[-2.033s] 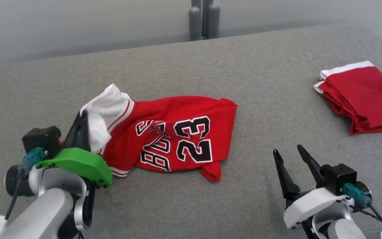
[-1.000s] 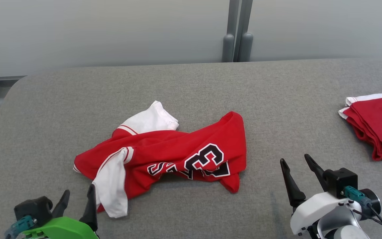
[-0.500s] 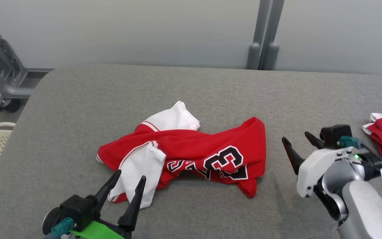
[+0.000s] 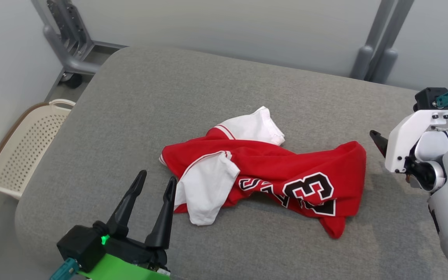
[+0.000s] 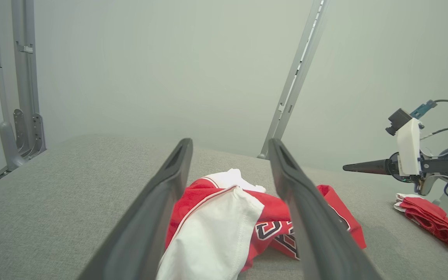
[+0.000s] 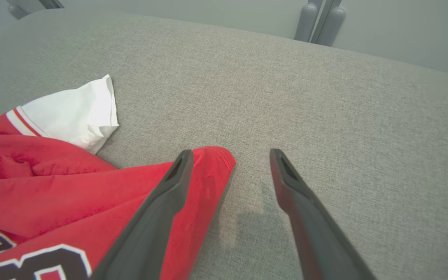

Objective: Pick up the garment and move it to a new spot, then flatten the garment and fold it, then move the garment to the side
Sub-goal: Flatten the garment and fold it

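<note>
So the left claw had the jersey pinched by its white sleeve a couple of seconds back, and now it's let go. Its two fingers stand wide apart with nothing between them, parked just short of that sleeve. The jersey has flopped into a crumpled heap around the middle of the grey table, with the number half buried in folds and one sleeve poking out the back.

The right claw now sits off the jersey's right edge, also spread wide and empty. In the right wrist view one finger overlaps the red hem, but honestly I can't tell if it's touching the cloth or just hanging above it.

The head has swung left too, so the laundry basket on the floor shows up now. That's the camera moving, not the stuff. The folded red garment is off to the right.

My read: the "move it to a new spot" bit looks done, and flattening is next. Both claws seem lined up to take opposite ends and pull it out flat.
</note>
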Available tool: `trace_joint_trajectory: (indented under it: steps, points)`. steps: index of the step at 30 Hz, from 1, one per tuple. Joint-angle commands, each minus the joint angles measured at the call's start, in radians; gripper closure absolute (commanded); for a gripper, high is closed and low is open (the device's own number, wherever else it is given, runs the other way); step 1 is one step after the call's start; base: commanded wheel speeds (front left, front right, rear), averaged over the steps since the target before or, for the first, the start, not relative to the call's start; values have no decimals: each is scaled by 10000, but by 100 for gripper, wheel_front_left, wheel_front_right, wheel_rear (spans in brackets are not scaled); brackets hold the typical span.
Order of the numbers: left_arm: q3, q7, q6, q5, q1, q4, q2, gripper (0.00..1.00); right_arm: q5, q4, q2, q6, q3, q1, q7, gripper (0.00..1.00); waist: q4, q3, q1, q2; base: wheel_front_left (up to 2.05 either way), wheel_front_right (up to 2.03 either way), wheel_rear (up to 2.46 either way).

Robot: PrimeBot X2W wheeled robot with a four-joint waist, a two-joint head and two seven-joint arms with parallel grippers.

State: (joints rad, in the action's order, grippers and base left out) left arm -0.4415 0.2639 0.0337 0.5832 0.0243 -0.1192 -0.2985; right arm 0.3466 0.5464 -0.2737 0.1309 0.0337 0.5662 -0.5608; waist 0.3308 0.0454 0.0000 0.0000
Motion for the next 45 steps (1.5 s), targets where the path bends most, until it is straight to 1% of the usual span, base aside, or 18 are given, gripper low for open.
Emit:
trace_joint_trajectory:
  steps: [1,3,6,11,15,16,17,18,19,21,26,32,37,41,45]
  points:
    - [240,2,396,-336,-252,73,281,0,-29,314,-140,-5,-170,253,-180,0,879,650,0,0,0,0,0]
    - [388,3,702,-763,-365,112,571,0,-51,677,-184,-5,-398,485,-383,0,1064,842,0,0,0,0,0]
    - [453,5,900,-1292,-431,166,841,0,-189,1179,-213,-5,-662,763,-725,0,1251,1106,0,0,0,0,0]
    - [377,4,961,-1548,-408,348,984,0,-363,1640,-226,-5,-820,1033,-1191,0,1360,1403,0,0,0,0,0]
    - [165,6,970,-1521,-143,365,935,0,-647,1936,-179,-5,-941,1039,-1688,1,1364,1611,0,0,0,0,0]
    - [105,4,971,-1503,-120,391,912,0,-702,1972,-152,-5,-987,1005,-1810,20,1350,1639,0,0,0,0,0]
    - [78,6,972,-1502,-84,411,889,0,-747,1990,-131,-5,-1028,959,-1904,53,1335,1660,0,0,0,0,0]
    - [51,6,972,-1466,-47,429,894,0,-808,1964,-108,-5,-1022,899,-1983,75,1315,1674,0,0,0,0,0]
    - [17,4,973,-1466,-30,470,864,0,-836,1902,-73,-5,-991,835,-2015,100,1277,1677,0,0,0,0,0]
    - [45,6,974,-1422,4,513,859,0,-846,1688,-4,-5,-914,693,-2021,100,1172,1648,0,0,0,0,0]
    - [65,6,974,-1405,89,682,737,0,-606,757,-69,-5,-734,558,-1535,100,731,1408,0,0,0,0,0]
    - [108,6,970,-1445,104,762,668,0,-606,-106,-332,-5,-286,539,-592,100,322,1048,0,0,0,0,0]
    - [168,5,969,-1525,-1,811,604,0,-803,-711,-643,-6,217,678,849,100,40,736,0,0,0,0,0]
    - [235,5,969,-1589,-109,806,551,0,-1108,-1281,-1060,-9,692,754,2487,100,-193,510,0,0,0,0,0]
    - [319,5,969,-1660,-221,797,524,0,-1462,-1764,-1372,-11,691,594,4144,100,-443,289,0,0,0,0,0]
